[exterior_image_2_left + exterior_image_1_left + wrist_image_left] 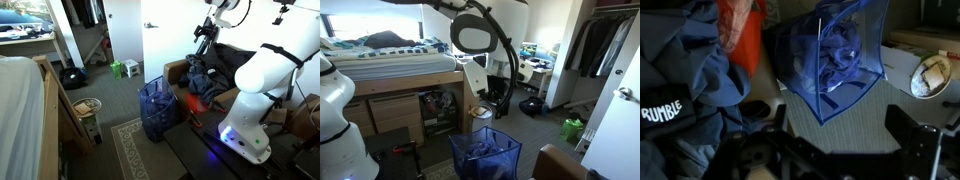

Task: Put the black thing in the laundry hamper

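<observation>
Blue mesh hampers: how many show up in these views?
1. The blue mesh hamper stands on the floor beside the pile of clothes, with blue fabric inside. Furniture may hide others.

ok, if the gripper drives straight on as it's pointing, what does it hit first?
Likely the grey floor beside the blue mesh-sided hamper: in the wrist view the open gripper frames bare floor at its near corner. Depth is unclear; it might clip the rim.
</observation>
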`<control>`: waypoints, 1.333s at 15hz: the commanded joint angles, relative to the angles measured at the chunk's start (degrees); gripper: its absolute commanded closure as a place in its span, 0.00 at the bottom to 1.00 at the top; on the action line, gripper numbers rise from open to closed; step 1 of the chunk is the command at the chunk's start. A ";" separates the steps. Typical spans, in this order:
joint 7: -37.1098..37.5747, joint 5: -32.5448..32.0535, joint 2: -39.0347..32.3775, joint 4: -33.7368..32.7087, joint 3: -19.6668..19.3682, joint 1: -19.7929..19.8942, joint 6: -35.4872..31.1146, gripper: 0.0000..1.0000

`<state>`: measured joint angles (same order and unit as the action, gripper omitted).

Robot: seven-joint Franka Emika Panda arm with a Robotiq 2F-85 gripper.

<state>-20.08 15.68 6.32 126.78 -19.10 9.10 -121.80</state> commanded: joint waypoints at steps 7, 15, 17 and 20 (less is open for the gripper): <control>6.22 3.42 -19.94 -8.44 -0.52 9.77 -12.94 0.00; 5.33 2.98 -22.23 -11.58 2.40 12.51 -8.98 0.00; 3.89 2.10 -22.21 -11.09 2.64 12.56 -9.76 0.00; 2.46 4.75 -24.87 -14.64 3.07 15.11 -4.65 0.00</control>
<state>-15.62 18.69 -16.57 115.18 -17.32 21.17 -130.51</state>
